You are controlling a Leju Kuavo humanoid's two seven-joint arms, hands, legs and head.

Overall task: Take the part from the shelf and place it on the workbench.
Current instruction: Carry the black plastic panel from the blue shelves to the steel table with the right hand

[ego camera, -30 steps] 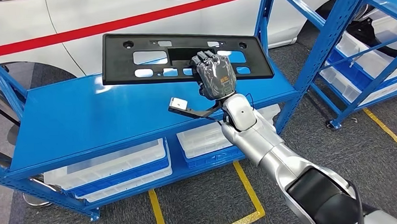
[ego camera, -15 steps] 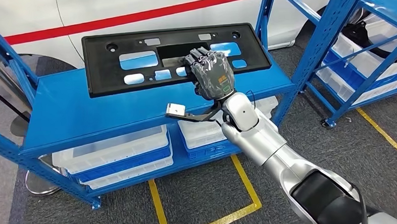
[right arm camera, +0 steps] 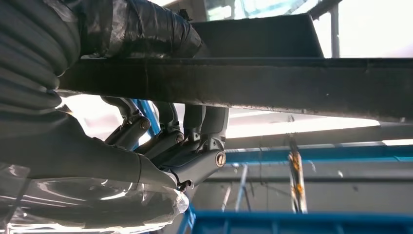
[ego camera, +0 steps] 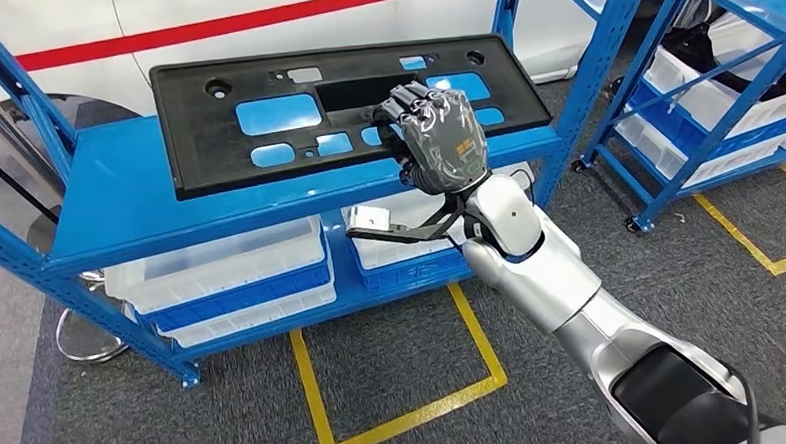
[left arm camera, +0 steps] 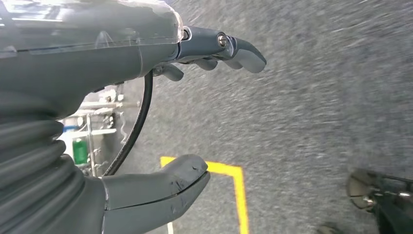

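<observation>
The right hand (ego camera: 433,135) covered part of the flat black plastic panel (ego camera: 266,147) at its five o'clock edge; grey carpet floor (left arm camera: 311,97) was blurred.

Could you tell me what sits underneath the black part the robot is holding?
Under the black part, gripped by the right hand, is the blue shelf top. Through its cutouts mostly blue shelf shows. What lies beneath its solid areas is covered.

No readable text, labels, brands or numbers on anything in view.
</observation>
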